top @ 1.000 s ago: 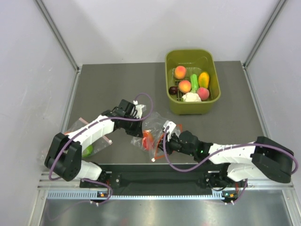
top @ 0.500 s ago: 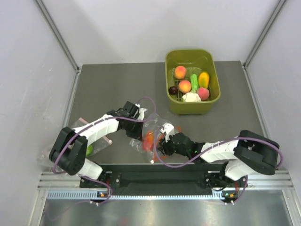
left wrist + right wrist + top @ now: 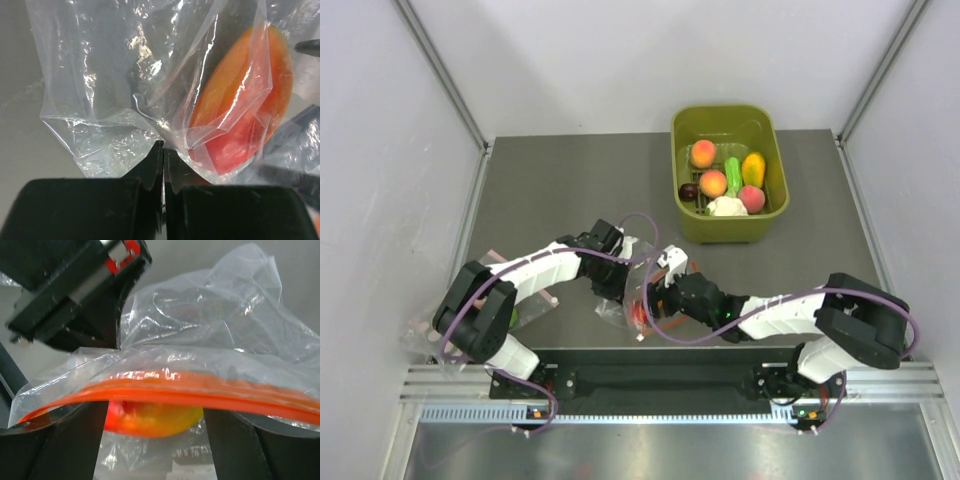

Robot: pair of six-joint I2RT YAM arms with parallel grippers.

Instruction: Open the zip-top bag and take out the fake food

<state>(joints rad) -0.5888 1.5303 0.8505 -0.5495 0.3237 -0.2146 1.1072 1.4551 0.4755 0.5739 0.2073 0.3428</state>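
Note:
The zip-top bag (image 3: 642, 268) lies crumpled on the grey table between my two arms, its orange-red zip strip (image 3: 225, 396) stretched across the right wrist view. Inside it sits a red-to-yellow piece of fake food (image 3: 245, 110), seen as a red spot (image 3: 638, 313) from above. My left gripper (image 3: 164, 146) is shut, pinching a fold of the bag's clear plastic (image 3: 100, 100) beside the food. My right gripper (image 3: 155, 440) stands open at the bag's mouth, fingers wide on either side of the food (image 3: 150, 420), under the strip.
A green bin (image 3: 724, 232) at the back right holds peaches, a plum, a white cauliflower (image 3: 725, 207) and other toy produce. A second clear bag (image 3: 490, 272) with a green piece (image 3: 507, 320) lies at the left, under the left arm.
My right gripper has opened wide at the bag's mouth. The left gripper, still shut on the plastic, has shifted slightly nearer.

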